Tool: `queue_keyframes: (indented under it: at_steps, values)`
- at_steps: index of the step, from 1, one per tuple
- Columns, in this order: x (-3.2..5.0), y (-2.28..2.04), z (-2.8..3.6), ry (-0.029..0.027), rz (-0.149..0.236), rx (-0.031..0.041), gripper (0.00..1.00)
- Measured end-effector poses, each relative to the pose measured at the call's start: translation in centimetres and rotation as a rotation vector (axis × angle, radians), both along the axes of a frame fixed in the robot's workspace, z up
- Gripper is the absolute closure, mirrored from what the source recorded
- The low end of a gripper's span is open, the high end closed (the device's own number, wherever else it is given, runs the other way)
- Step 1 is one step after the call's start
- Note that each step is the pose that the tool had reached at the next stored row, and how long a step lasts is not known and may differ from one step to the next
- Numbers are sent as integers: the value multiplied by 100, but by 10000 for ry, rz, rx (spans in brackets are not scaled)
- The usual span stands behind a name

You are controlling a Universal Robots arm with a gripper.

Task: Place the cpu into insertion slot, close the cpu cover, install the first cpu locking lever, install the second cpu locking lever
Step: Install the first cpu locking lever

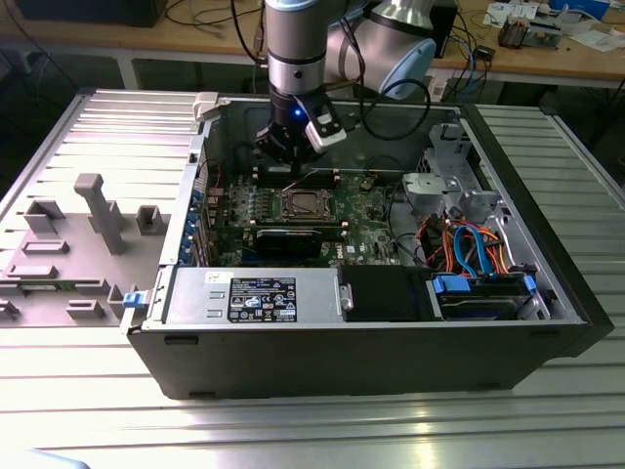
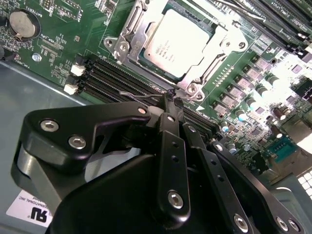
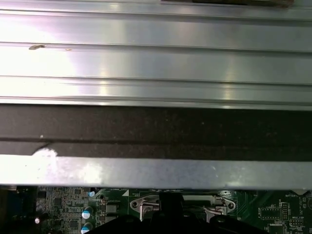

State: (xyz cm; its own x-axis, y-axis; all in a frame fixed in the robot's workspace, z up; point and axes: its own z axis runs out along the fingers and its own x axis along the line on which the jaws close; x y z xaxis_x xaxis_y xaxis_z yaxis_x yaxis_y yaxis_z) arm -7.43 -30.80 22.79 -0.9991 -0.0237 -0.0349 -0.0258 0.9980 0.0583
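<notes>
ribbed aluminium table [image 1: 293, 430] carries an open black computer case [image 1: 342, 362]. within it, the green motherboard's [image 2: 58, 53] square metal-rimmed insertion slot [image 2: 113, 45] holds the dull silver square cpu [image 2: 178, 44], the thin metal frame cpu cover [image 2: 223, 40] lying closed over it. just beside the slot, the black gripper [image 2: 170, 100] has its fingers [image 2: 170, 126] pinched narrow on a thin wire locking lever [image 2: 134, 95].

Silver-grey arm [image 1: 295, 39] with pale blue joint caps [image 1: 415, 61], black claw [image 2: 170, 99] studded with screws [image 2: 78, 142].

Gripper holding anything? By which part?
The gripper appears shut on the locking lever, pinching the thin wire near its free end.
</notes>
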Motion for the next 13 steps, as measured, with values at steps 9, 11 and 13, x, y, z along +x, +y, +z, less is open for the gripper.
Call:
queue_keyframes:
  at_steps: [9,11,13]
  values:
    - [55,18,-21,0,1,0,89]
    - [70,21,-26,0,1,0,89]
    - [80,23,-29,0,1,0,89]
